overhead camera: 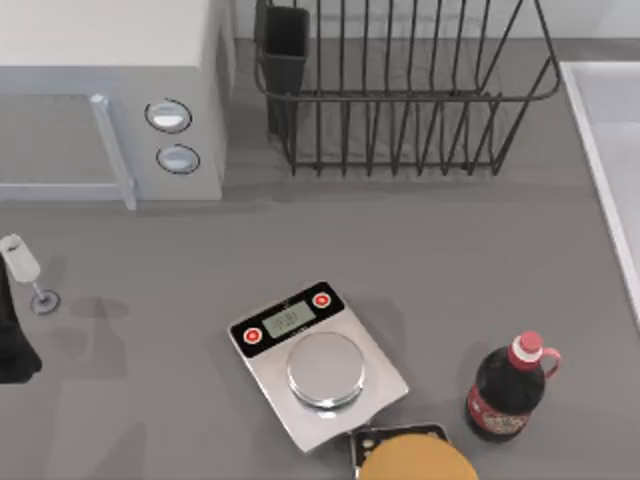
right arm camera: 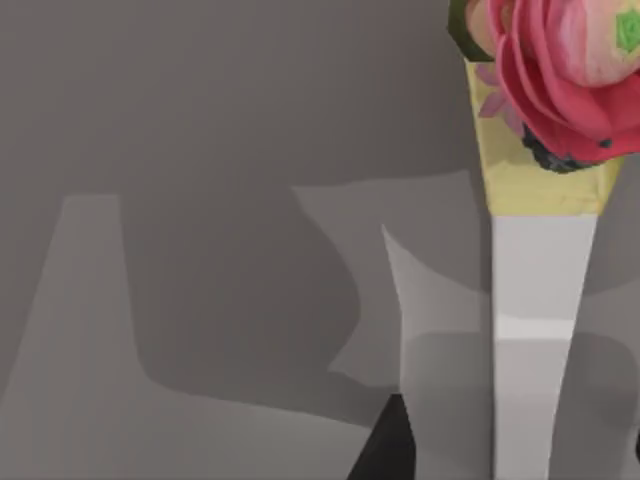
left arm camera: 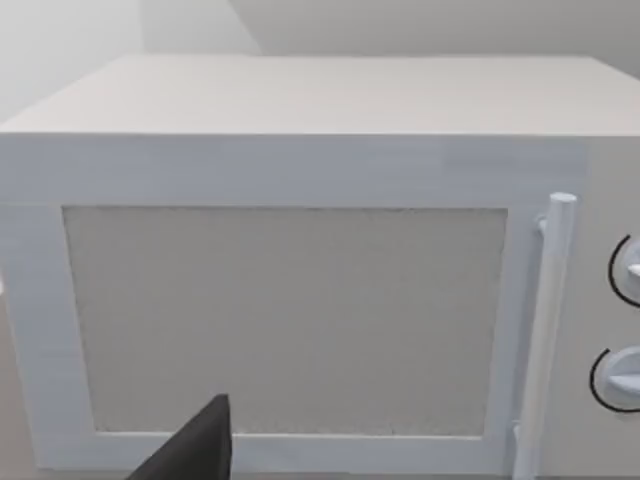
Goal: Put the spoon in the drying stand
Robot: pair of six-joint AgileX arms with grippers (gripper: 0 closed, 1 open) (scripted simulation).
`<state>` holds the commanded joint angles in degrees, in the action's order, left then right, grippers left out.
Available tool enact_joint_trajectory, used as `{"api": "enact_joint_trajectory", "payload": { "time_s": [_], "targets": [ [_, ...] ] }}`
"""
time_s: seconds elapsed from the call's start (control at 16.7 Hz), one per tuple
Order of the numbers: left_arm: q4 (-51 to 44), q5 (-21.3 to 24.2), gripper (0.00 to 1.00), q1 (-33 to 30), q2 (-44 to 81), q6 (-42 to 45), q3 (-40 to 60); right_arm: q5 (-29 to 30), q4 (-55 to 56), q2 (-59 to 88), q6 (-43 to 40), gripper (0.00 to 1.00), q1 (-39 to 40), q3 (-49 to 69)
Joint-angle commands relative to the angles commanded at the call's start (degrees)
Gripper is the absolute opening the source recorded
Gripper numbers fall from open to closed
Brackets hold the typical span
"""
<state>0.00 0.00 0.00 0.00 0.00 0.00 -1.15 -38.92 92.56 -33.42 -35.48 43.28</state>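
While stand (overhead camera: 400,100) sits, pincer (overhead camera: 15,340) far.

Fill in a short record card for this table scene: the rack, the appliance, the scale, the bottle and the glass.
rack: black wire drying stand at the back, dark cutlery cup at its left corner
appliance: white microwave, back left, door closed
scale: kitchen scale, front centre
bottle: dark bottle, red cap, front right
glass: wine glass, left edge

Grey table (overhead camera: 480,240): microwave (overhead camera: 110,90), drying stand (overhead camera: 400,90), scale (overhead camera: 315,362), bottle (overhead camera: 508,388).
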Motion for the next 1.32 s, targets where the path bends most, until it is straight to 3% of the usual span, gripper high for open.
{"api": "enact_joint_trajectory", "payload": {
  "time_s": [0.24, 0.78, 1.32],
  "targets": [
    [0.00, 0.00, 1.00, 0.00, 0.00, 0.00, 0.00, -0.04, -8.98, -1.10, -0.58, 0.00, -0.35, 8.19],
    [0.00, 0.00, 1.00, 0.00, 0.00, 0.00, 0.00, -0.03, -43.89, -8.08, -0.85, 0.00, -0.66, 34.42],
    [0.00, 0.00, 1.00, 0.00, 0.00, 0.00, 0.00, 0.35, -46.68, -9.38, -0.26, 0.00, 0.14, 37.66]
  ]
}}
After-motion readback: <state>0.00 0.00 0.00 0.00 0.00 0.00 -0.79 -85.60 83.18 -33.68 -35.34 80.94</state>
